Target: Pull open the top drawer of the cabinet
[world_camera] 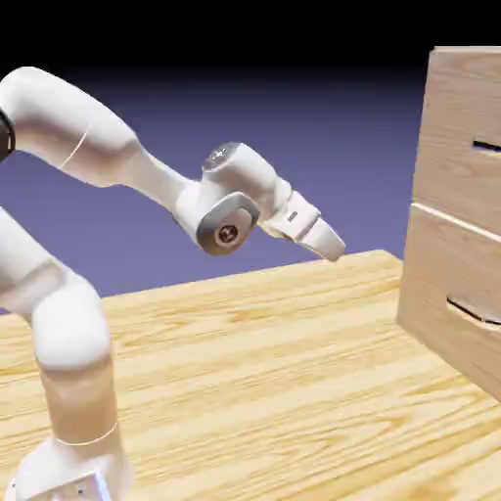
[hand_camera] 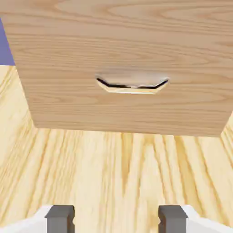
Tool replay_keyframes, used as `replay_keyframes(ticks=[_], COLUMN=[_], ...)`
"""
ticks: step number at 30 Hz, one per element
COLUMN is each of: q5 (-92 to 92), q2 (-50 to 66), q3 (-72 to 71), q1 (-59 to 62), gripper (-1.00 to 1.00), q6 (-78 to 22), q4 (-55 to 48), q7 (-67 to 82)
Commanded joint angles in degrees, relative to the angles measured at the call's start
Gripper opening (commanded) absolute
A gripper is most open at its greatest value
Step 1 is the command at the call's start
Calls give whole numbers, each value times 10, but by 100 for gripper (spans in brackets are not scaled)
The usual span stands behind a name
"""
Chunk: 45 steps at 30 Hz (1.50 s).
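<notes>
- One white robot arm is at the exterior view's left. It bends up and over, and its hand end points down toward the right.
- One wooden table is under it all. I count no loose toys or cups on the part that shows.
- One gripper is near the middle. It has two grey finger tips, wide apart, and it has hold of nothing. It is well apart from the drawers.
- One big cabinet is at the exterior view's right. I can see two drawer fronts, one over the other, and two handles, one on each.
- The top drawer is the one we want. It is the high one, and it looks shut. Its handle is a thin dark bar, partly cut off by the edge.
- The lower drawer is under it. The hand view seems to look at this one, with its one handle.
- I think the job is at the "get to the handle" step. Next, the hand should go up and right, line up with the top handle, and keep its fingers open. Then it can grab and pull.
</notes>
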<state>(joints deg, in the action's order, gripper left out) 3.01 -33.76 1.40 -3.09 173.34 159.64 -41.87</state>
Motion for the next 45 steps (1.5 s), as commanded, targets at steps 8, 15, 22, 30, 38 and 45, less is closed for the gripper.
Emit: replay_keyframes(ticks=[8, 15, 22, 30, 38, 45], q5=[199, 374, 548, 748, 947, 1121], q2=[-73, -137, -200, -273, -346, -410], q3=[93, 174, 255, 348, 441, 522], q1=[-159, -298, -437, -596, -756, -895], gripper=[0, 0, 0, 0, 0, 0], q6=[-44, -83, -121, -165, -209, -248], q4=[-90, -169, -248, -338, -428, -507], q7=[39, 73, 108, 147, 186, 220])
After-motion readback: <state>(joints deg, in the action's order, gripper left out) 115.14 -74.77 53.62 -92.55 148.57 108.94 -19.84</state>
